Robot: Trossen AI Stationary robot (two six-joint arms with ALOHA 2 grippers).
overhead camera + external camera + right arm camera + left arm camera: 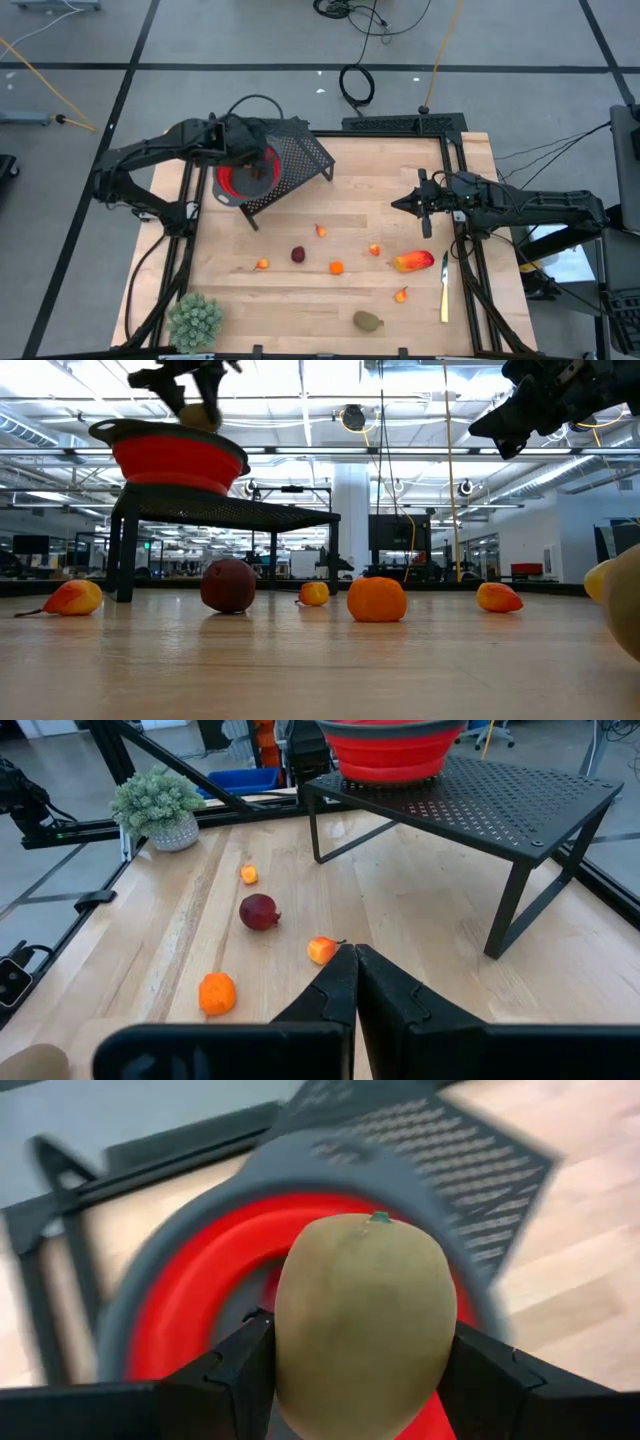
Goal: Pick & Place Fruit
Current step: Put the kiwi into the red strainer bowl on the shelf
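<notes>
My left gripper [262,166] hangs over the red bowl [232,181], which stands on a black mesh stand [302,152] at the table's far left. It is shut on a brownish-green oval fruit [365,1330]. Loose fruit lies on the wood: a dark red ball [298,254], an orange piece [336,267], several tiny orange-red bits such as one [262,264], a longer red-orange-yellow piece [413,262] and a second brownish-green oval [368,320]. My right gripper [398,204] waits shut above the table's right side. My left gripper pinches the oval fruit by its two long sides [290,1355] between its two fingers [235,1370]. The fingers slant downward from above. The fruit is lifted clear, above the bowl's red inside [190,1300], its stem end [380,1218] pointing away from the wrist.
A pale green spiky plant [195,320] stands at the near left corner. A yellow knife [445,288] lies near the right edge. Black frame rails [462,150] run along the table's sides. Bare wood lies between the stand and the fruit.
</notes>
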